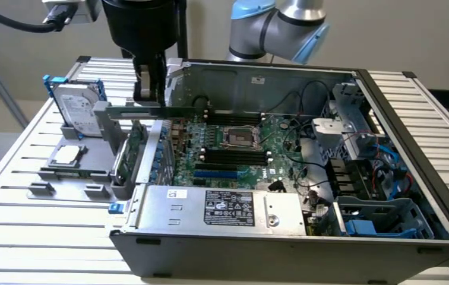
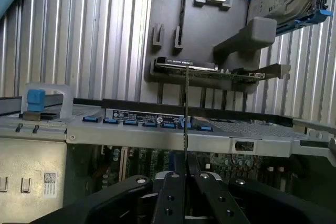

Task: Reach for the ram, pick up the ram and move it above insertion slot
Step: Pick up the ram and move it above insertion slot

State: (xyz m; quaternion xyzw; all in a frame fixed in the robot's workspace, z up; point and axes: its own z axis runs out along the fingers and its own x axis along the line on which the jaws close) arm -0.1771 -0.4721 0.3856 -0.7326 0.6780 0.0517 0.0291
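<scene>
Exterior view looks down at an angle from in front of the open computer case [image 1: 288, 237], much of the table in frame. Wrist view looks along the gripper [image 2: 185, 182], close. Both share the grey parts holder [image 1: 78, 172].

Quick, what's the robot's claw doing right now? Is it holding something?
Gripper: shut on the ram, a thin green stick held edge-on between its fingers, above the open computer case.
</scene>
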